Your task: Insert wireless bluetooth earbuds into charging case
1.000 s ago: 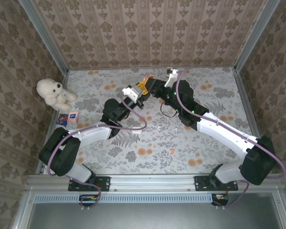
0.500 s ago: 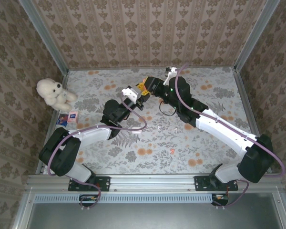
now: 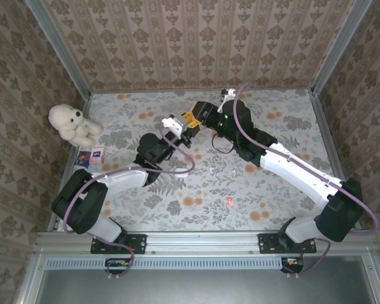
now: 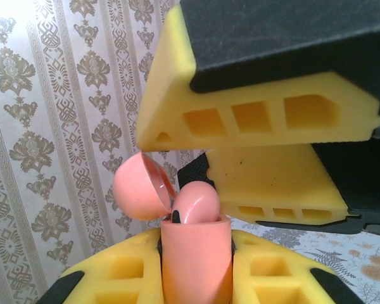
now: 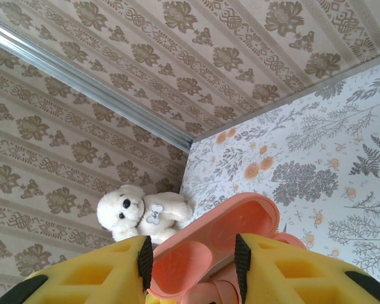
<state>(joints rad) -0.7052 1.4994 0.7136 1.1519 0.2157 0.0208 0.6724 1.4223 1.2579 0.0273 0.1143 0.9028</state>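
My left gripper (image 4: 196, 248) is shut on the body of a small pink charging case (image 4: 196, 266), held upright above the table. Its lid (image 4: 139, 187) hangs open to the left. One pink earbud (image 4: 197, 201) sits in the case with its rounded top sticking out. My right gripper (image 4: 177, 155) hovers just over it, its yellow fingers apart on either side of the bud and open. From the right wrist, the lid's hollow inside (image 5: 221, 234) shows between my right gripper's (image 5: 191, 253) fingers. Another orange-red bud (image 3: 229, 201) lies on the table.
A white teddy bear (image 3: 73, 123) sits at the far left, with small cards (image 3: 92, 155) beside it. Two small white bits (image 3: 212, 170) lie on the flowered table, and a black cable loop hangs from the right arm. Papered walls enclose three sides.
The right gripper has turned a little and opened slightly wider over the case in the left gripper. The left arm has barely moved.
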